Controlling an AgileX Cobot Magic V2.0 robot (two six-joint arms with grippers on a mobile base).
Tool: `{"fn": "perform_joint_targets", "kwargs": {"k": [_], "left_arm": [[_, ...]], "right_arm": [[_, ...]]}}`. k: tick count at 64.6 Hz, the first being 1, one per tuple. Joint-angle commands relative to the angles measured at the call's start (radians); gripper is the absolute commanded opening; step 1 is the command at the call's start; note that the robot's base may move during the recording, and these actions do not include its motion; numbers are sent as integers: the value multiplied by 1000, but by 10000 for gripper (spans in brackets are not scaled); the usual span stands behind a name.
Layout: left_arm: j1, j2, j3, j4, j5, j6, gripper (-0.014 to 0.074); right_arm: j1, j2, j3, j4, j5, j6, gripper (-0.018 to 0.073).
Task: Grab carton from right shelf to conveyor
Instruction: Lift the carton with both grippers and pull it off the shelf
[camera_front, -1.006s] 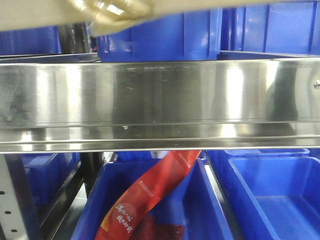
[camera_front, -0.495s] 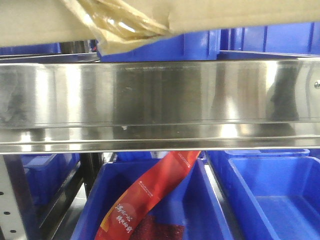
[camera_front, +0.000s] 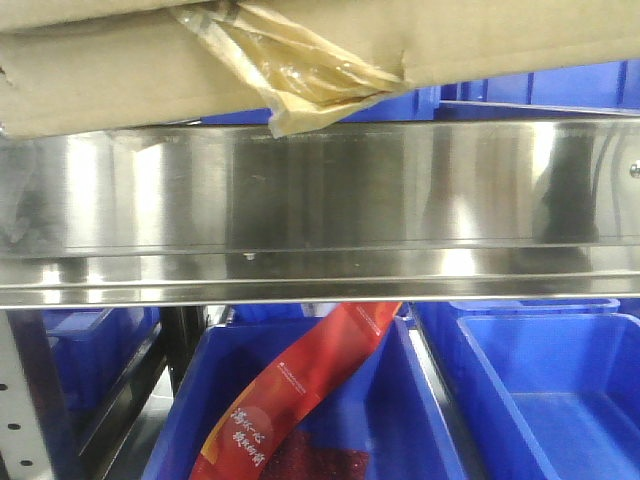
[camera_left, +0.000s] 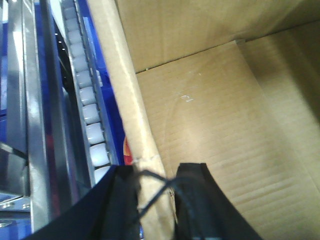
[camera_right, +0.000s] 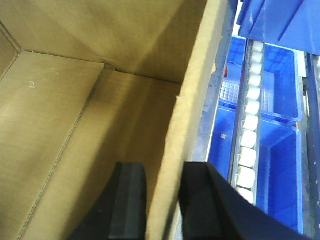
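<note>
Carton (camera_front: 120, 70) of plain brown corrugated board fills the top of the front view. It is tilted, and on the view's left its lower edge dips across the upper front edge of the right shelf (camera_front: 330, 200). We see a crumpled tuft of amber tape (camera_front: 300, 75) hanging from its underside against the shiny steel rail. At the left wrist, we find the left pincer (camera_left: 157, 172) pinching one upright wall of the open carton, with one black finger outside and one inside. At the right wrist, the right pincer (camera_right: 162, 172) clamps the opposite wall the same way. White rollers (camera_left: 90, 115) run alongside the box in both wrist views. Beneath the rail, blue bins (camera_front: 550, 400) sit side by side, and a red packet (camera_front: 300, 390) leans in the middle one.
</note>
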Motion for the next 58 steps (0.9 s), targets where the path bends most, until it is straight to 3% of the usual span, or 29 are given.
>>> {"fn": "perform_joint_targets", "kwargs": {"k": [1,22,58], "left_arm": [[-14,-5,-10,-29,-31,21,-9],[-14,-7,-89,-29,-31,21,-9],[-14,-7,-85,-29,-31,21,-9]], "right_arm": [[2,-16,-4,25,-48,-20,-67],[2,20,16,25,-48,-20,-67],[2,35,16,25,-48,-20,-67]]}}
